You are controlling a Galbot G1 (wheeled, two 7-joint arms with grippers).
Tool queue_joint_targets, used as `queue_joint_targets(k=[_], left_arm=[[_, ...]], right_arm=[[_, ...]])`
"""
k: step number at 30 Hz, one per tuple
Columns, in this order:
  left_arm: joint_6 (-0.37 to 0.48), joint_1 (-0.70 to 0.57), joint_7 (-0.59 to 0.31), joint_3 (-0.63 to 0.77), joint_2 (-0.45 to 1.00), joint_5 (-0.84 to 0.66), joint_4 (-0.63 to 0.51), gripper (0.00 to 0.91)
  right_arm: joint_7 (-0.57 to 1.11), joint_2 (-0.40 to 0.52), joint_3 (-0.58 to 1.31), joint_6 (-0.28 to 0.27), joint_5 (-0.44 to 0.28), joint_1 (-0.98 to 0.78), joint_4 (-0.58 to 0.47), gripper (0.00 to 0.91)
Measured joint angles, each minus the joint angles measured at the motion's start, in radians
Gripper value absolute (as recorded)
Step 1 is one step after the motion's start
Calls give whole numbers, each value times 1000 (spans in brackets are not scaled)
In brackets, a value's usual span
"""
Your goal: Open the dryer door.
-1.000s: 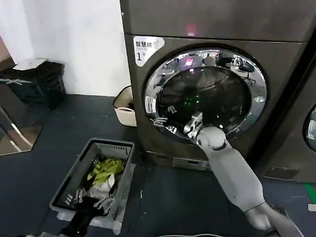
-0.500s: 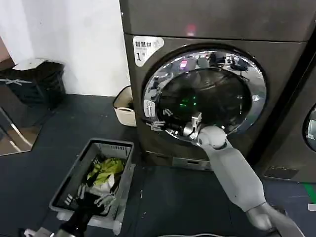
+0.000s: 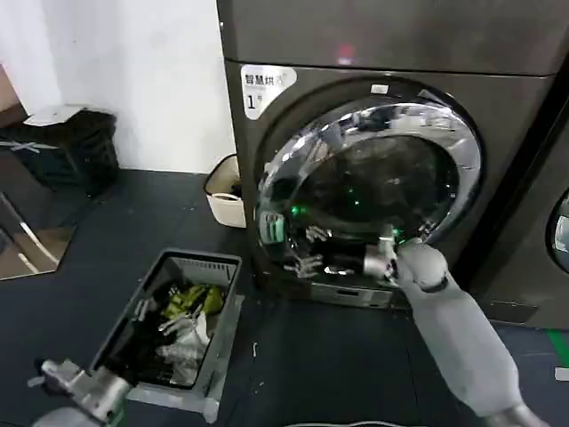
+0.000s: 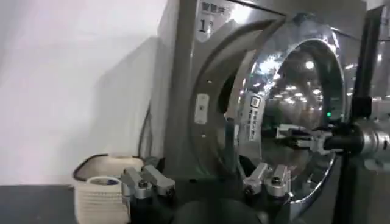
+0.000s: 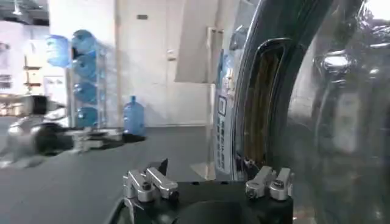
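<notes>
The dryer (image 3: 373,40), dark grey with a white "1" sticker, has its door (image 3: 382,178) ajar: the chrome-rimmed left edge stands out from the front and the right edge stays at the machine. My right gripper (image 3: 372,259) is open at the door's lower part, its fingers against the outer face. In the right wrist view the open right gripper (image 5: 210,182) sits beside the door's chrome edge (image 5: 256,91). My left gripper (image 3: 53,374) hangs open low at the front left, far from the door (image 4: 298,91). It looks toward the dryer (image 4: 183,91).
A grey basket (image 3: 191,260) of clothes stands on the dark floor left of the dryer. A white bin (image 3: 222,191) sits against the wall by the machine's left side. A dark bin (image 3: 62,147) is farther left. A neighbouring machine (image 3: 533,258) stands close on the right.
The door has swung from shut to ajar, its left edge coming outward. My right gripper moved down and to the right with it. The left gripper has moved a little up and to the left in the head view.
</notes>
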Motion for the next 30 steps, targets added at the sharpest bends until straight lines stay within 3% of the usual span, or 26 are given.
queue_joint_targets(k=[8, 16, 21, 27, 30], left_arm=[[-2, -134, -9, 97, 157, -150, 109, 907], [3, -345, 11, 309, 269, -179, 230, 907], [7, -461, 27, 459, 276, -212, 269, 907], [1, -602, 57, 622, 271, -256, 300, 907], [7, -669, 85, 689, 283, -272, 293, 907]], right_arm=[[-159, -69, 172, 31, 6, -191, 141, 907], [-165, -3, 545, 208, 71, -486, 266, 907], [-106, 91, 795, 270, 74, -662, 337, 907], [99, 201, 986, 269, 129, -815, 430, 907], [285, 218, 1047, 224, 130, -854, 459, 907]])
